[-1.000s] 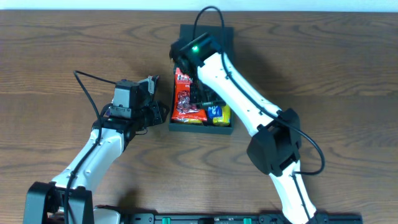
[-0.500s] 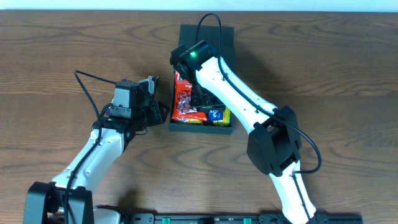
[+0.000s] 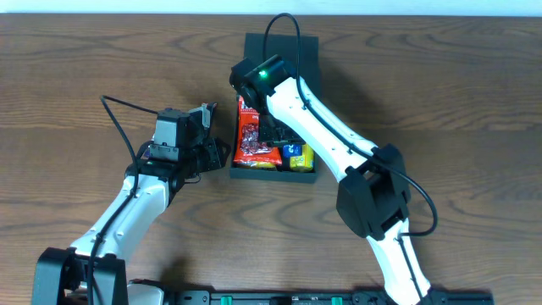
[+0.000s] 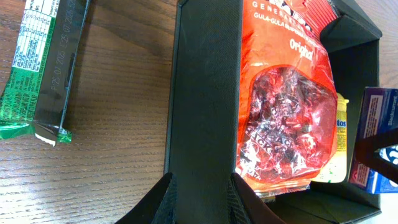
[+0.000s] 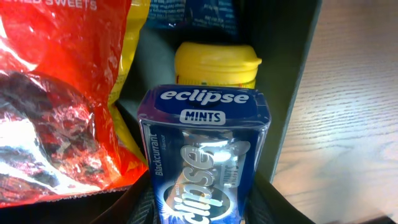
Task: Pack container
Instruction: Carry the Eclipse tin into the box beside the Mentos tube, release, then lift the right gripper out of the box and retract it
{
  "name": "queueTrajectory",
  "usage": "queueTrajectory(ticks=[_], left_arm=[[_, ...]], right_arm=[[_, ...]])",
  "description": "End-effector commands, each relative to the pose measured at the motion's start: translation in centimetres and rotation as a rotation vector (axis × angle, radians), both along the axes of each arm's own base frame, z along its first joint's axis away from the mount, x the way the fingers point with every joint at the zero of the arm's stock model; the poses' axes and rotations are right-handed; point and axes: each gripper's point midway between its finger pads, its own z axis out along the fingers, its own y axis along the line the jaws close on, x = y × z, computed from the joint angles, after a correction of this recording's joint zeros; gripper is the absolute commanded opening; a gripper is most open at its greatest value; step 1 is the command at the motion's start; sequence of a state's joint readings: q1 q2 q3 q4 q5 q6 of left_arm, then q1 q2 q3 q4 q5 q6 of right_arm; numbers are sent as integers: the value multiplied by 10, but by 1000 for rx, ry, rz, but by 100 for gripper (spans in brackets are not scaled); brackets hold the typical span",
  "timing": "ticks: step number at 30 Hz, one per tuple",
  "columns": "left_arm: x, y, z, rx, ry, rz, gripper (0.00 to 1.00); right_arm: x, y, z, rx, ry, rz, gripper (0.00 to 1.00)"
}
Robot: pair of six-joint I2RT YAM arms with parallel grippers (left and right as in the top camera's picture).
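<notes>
The dark green container (image 3: pixel 284 47) stands mid-table with its flap lid open at the far side. It holds a red sweets bag (image 3: pixel 252 135), a yellow tub (image 5: pixel 217 64) and other packets. My left gripper (image 3: pixel 218 156) is part open and empty just outside the container's left wall (image 4: pixel 205 93) near its front corner; its fingers (image 4: pixel 202 190) both sit outside the wall. My right gripper (image 3: pixel 284 141) reaches into the container and is shut on a blue Eclipse mints tin (image 5: pixel 204 146). The tin stands upright beside the red bag (image 5: pixel 56 93) and near the right wall (image 5: pixel 285 81).
A green snack packet (image 4: pixel 45 62) lies on the wooden table just left of the container. The red bag (image 4: pixel 283 106) fills the container's left half. The tin also shows in the left wrist view (image 4: pixel 374 134) at the right.
The right arm's wrist has shifted slightly toward the far left over the container, still holding the tin. The left arm has not moved.
</notes>
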State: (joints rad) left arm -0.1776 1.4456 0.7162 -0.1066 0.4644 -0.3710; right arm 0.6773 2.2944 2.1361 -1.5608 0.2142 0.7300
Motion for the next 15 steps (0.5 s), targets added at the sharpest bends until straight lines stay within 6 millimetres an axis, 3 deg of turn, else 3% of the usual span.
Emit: queueTrajectory(ticks=[1, 3, 5, 8, 15], left_arm=[[0, 1, 2, 6, -13, -4, 28], [0, 1, 2, 6, -13, -4, 28], [0, 1, 2, 6, -13, -4, 28], [0, 1, 2, 6, -13, -4, 28], [0, 1, 2, 6, -13, -4, 28]], right_arm=[[3, -7, 4, -24, -20, 12, 24], [3, -7, 3, -26, -18, 13, 32], [4, -8, 3, -32, -22, 15, 56], [4, -9, 3, -35, -24, 15, 75], [5, -10, 3, -35, -23, 11, 84]])
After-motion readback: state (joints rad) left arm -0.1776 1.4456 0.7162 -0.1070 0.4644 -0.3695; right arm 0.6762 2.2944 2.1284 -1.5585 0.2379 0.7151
